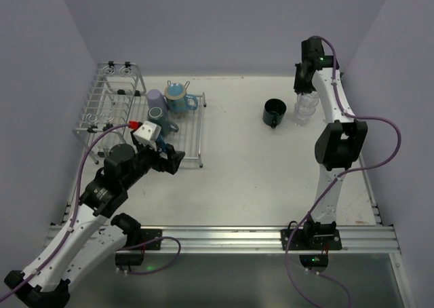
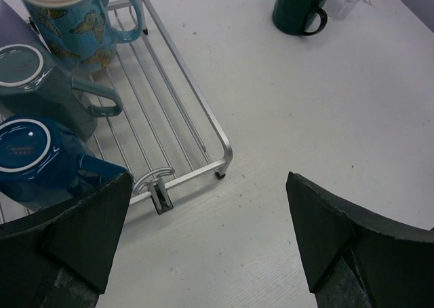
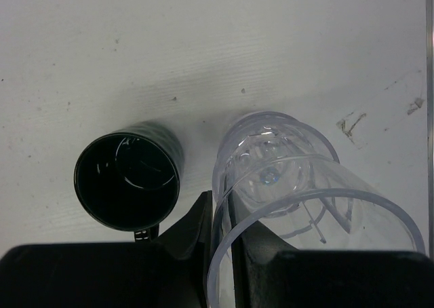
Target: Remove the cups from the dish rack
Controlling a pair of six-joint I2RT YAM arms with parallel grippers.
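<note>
— Where's your left arm?
— I've got it bent low at the dish rack's (image 2: 215, 128) near right corner, left claw (image 1: 173, 160) spread wide, gripping nothing. The cups (image 1: 178, 98) sit on the rack's flat grid.
— And the right?
— Stretched out far right of the rack, wrist pointing down, right claw (image 3: 224, 254) pinching the clear glass (image 3: 285, 172) by its rim. A dark teal mug (image 1: 274, 112) stands on the tabletop (image 1: 237, 172) between rack and glass.

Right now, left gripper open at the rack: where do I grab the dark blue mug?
Dark blue mug sits base-up, so no rim to pinch. Its handle juts toward the left gripper; I'd pinch that handle, coming from the rack edge's table side. Grey mug crowds its far side.
</note>
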